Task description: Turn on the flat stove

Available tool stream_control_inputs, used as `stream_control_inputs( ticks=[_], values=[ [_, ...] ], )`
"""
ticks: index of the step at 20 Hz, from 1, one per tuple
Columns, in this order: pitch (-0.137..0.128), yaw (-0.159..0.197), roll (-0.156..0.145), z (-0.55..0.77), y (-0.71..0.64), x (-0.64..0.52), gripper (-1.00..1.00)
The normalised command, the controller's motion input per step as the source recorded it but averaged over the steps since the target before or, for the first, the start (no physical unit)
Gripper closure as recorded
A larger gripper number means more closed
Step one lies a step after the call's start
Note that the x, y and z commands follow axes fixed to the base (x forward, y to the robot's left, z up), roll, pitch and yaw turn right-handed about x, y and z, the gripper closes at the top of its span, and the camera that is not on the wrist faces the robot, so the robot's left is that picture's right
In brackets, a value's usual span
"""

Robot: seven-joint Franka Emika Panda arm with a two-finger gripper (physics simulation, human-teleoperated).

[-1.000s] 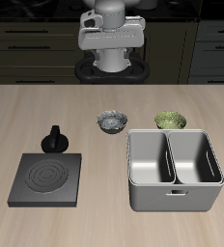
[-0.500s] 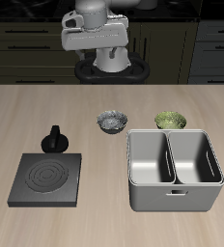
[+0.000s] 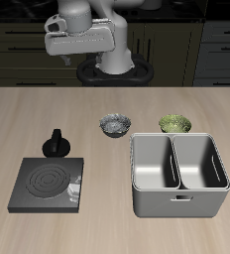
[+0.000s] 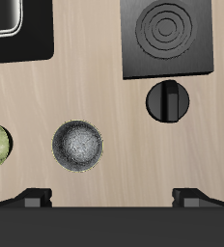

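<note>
The flat stove [image 3: 46,185] is a thin dark square plate with a grey spiral coil, lying near the table's front edge. Its round black knob [image 3: 57,145] stands just behind the plate. The wrist view shows the stove [image 4: 168,37] and the knob [image 4: 169,100] from above, with the knob's bar across it. My gripper [image 3: 80,45] hangs high above the table's back, far from the stove. Its fingertips [image 4: 32,199] stand wide apart in the wrist view, so the gripper [image 4: 112,198] is open and empty.
A large grey two-compartment metal bin [image 3: 179,175] stands beside the stove, near the front edge; it also shows in the wrist view [image 4: 17,29]. A small grey bowl [image 3: 115,125] and a green bowl [image 3: 175,124] sit behind the bin.
My arm has swung the hand sideways at the back, toward the stove's side of the table. Nothing on the table has moved.
</note>
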Motion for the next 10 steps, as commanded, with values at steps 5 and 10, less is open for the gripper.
stream_control_inputs(
  ticks=[5,10],
  values=[
    [0.001,-0.009,-0.021,-0.07,-0.31,0.19,-1.0],
    [-0.009,0.01,0.011,-0.04,-0.21,0.22,-1.0]
  ],
)
